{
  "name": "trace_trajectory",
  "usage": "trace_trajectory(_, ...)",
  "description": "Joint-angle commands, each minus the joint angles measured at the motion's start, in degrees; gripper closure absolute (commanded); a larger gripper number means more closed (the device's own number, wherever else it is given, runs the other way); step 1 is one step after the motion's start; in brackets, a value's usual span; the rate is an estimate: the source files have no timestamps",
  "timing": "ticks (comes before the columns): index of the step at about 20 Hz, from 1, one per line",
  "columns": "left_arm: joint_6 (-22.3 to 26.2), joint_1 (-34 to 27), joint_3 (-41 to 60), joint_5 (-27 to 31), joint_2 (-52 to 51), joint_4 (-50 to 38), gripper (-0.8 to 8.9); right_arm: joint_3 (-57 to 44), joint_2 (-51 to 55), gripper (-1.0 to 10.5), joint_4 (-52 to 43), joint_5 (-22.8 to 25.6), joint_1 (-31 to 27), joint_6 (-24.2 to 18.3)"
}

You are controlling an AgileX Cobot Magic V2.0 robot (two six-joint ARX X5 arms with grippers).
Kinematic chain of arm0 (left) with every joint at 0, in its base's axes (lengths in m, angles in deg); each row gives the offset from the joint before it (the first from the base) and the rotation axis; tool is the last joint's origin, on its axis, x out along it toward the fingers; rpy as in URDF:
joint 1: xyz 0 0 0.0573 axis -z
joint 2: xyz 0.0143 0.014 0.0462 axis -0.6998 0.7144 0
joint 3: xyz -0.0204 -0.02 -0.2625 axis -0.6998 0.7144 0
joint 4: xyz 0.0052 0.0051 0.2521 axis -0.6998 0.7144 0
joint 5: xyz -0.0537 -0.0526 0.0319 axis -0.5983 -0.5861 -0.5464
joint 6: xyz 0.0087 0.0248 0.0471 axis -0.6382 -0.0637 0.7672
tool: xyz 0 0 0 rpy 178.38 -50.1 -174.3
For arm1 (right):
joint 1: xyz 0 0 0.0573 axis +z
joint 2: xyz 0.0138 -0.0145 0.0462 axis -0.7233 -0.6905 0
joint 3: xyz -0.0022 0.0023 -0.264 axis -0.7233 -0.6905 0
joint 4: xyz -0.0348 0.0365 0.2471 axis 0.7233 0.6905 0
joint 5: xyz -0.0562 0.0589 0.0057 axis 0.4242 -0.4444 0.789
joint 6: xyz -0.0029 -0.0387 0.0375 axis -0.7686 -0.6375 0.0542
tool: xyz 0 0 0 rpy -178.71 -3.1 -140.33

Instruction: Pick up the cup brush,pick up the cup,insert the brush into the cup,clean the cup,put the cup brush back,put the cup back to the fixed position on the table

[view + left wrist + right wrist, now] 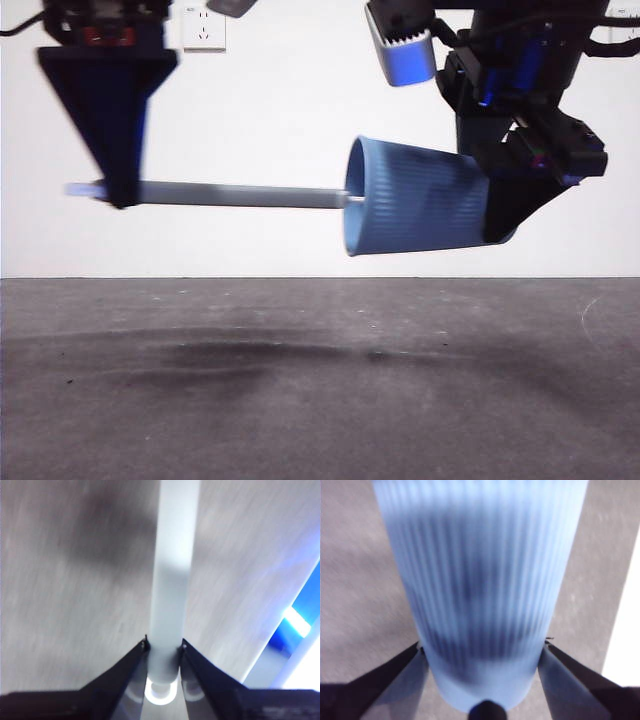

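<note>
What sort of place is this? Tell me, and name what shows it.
Probably a lab or test room, not a kitchen: a bare dark grey table, a plain white wall with two power sockets, and two robot arms holding the cup brush and the cup in mid-air.

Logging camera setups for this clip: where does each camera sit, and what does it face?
Front: low at table height, looking level; both arms hang in, brush entering the sideways cup.
Left wrist: on the left arm, looking along the brush handle; left pincer clamps it.
Right wrist: on the right arm, looking along the cup; right pincer grips its base.
Shared: the front view shows both held things.
</note>
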Motion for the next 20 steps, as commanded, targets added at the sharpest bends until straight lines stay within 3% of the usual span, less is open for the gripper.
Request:
trace_trajectory(1, -2.6, -3.1, -0.1, 1.4, -1.7, 2.4, 8.22, 0.2, -0.3, 9.6, 0.8, 0.0, 0.2, 1.9)
trace_trajectory(4, -2.8, -7.5, -0.1, 1.4, -5.0, 5.0, 8.22, 0.2, -0.3, 9.6, 0.7, 1.1, 0.2, 4.6)
trace_trajectory(10, -2.7, -16.2, 0.0, -2.1, -11.0, 7.7, 8.22, 0.2, -0.3, 9.6, -0.3, 1.0, -0.2, 18.4)
trace_trajectory(12, -3.7, -18.2, 0.1, -4.5, -11.5, 6.7, 8.22, 0.2, -0.3, 9.6, -0.9, 1.0, -0.2, 26.1)
trace_trajectory(14, -8.0, -19.3, 1.1, -8.1, -11.5, 2.5, 8.22, 0.2, 0.1, 9.6, -1.0, 0.3, -0.2, 38.0)
trace_trajectory(17, -20.1, -19.3, 6.0, -9.2, -11.4, -7.9, 8.22, 0.2, 2.0, 9.6, -1.5, -4.9, -0.2, 53.8)
trace_trajectory(19, -29.4, -18.8, 10.3, -9.3, -11.3, -15.1, 8.22, 0.2, 3.8, 9.6, -4.6, -9.4, -0.2, 59.2)
trace_trajectory(20, -31.9, -18.3, 12.1, -8.9, -11.1, -18.2, 8.22, 0.2, 4.7, 9.6, -6.5, -10.2, -0.2, 61.0)
